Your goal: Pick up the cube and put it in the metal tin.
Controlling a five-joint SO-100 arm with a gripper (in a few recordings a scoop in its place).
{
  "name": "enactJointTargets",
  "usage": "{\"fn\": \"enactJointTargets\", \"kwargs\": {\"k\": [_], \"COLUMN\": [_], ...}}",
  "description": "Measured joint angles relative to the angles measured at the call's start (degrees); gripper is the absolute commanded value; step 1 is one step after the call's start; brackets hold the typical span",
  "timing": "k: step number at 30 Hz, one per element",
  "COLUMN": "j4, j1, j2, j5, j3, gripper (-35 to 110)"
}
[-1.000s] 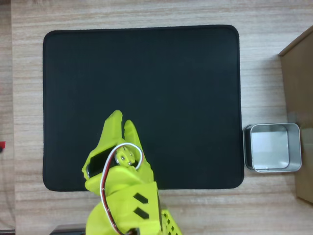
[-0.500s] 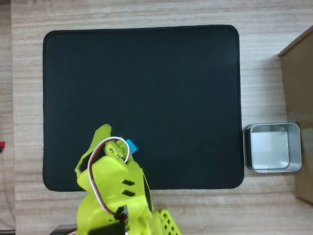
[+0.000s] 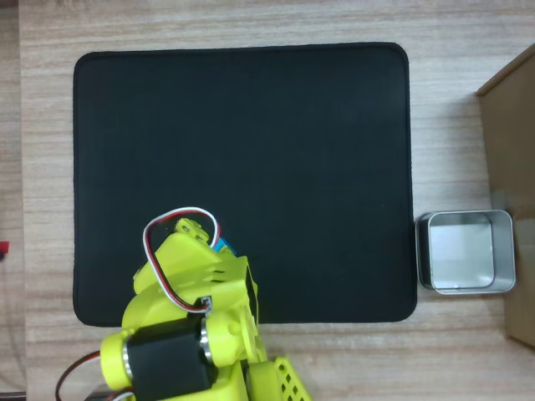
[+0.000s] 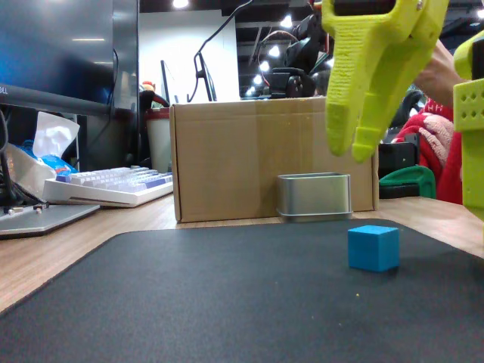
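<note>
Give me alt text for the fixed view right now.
A small blue cube sits on a black mat, with the yellow claw hanging above it, not touching. Behind stand a shiny metal tin and a brown cardboard box.

The arm (image 3: 196, 334) is built of bright lime-yellow plastic with a faintly layered, matte surface. A black cylindrical motor (image 3: 163, 363) sits between 2 yellow round end caps. A red, white and black cable (image 3: 180, 219) loops over the upper housing. The gripper (image 4: 355, 147) has long, tapering yellow fingers (image 4: 344, 98) with blunt tips.
</note>
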Motion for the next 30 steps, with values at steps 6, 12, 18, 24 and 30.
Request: {"fn": "enactJointTargets", "kwargs": {"k": [6, 12, 18, 24, 30], "j4": [2.1, 0.1, -3.0, -8.2, -14.0], "j1": [2.5, 3.8, 3.5, 2.6, 2.5], "j2": [-4.7, -8.9, -13.0, -16.1, -16.1], "j5": [-5.3, -7.3, -8.3, -9.8, -9.8], "j3": [-0.8, 0.7, 3.7, 6.6, 10.7], "gripper": [14, 19, 24, 27, 27]}}
